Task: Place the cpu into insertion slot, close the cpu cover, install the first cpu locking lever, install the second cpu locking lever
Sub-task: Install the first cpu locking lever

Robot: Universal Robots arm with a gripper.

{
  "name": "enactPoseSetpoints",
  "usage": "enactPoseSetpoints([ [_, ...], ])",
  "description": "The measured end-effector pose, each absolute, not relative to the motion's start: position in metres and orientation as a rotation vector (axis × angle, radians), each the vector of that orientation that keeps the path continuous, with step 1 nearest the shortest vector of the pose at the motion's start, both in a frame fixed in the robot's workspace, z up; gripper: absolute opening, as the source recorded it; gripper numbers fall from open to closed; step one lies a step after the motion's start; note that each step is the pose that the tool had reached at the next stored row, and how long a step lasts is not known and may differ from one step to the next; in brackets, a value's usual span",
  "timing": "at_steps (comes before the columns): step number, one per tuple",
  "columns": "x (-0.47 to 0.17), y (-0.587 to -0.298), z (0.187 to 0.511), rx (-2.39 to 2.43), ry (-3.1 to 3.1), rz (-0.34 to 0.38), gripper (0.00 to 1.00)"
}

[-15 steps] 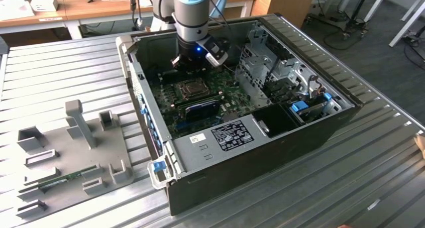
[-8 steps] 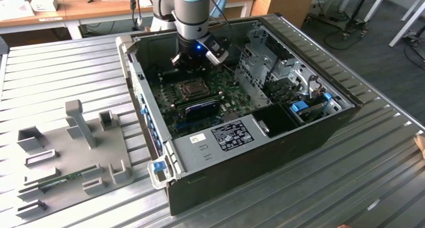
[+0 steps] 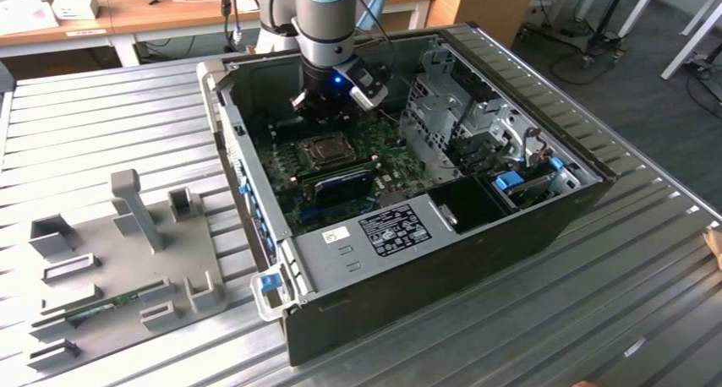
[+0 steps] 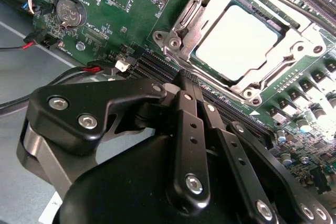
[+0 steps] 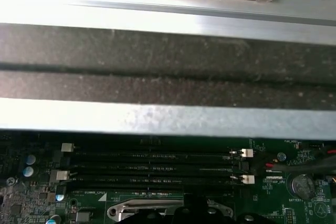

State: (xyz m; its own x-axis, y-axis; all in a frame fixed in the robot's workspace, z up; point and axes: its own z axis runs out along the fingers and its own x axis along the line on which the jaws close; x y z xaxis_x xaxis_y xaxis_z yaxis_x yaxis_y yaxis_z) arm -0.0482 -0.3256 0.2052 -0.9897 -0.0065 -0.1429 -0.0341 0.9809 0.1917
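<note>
Your hand (image 4: 181,81) clenched, empty, over memory slots (image 4: 155,66) just beside insertion slot (image 4: 171,41); cpu (image 4: 239,40) seated inside, cpu cover (image 4: 292,51) lying closed around it.

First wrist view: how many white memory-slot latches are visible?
4 white latches: that one and another at the ends of the memory slots near the coin battery, two at the opposite ends. Others may be hidden.
</note>
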Motion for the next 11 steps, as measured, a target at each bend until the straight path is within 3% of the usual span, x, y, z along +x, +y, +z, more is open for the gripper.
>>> enactPoseSetpoints([
  [11, -0.0481, -0.3256, 0.2047, -0.033, 2.988, 0.258, 0.10],
])
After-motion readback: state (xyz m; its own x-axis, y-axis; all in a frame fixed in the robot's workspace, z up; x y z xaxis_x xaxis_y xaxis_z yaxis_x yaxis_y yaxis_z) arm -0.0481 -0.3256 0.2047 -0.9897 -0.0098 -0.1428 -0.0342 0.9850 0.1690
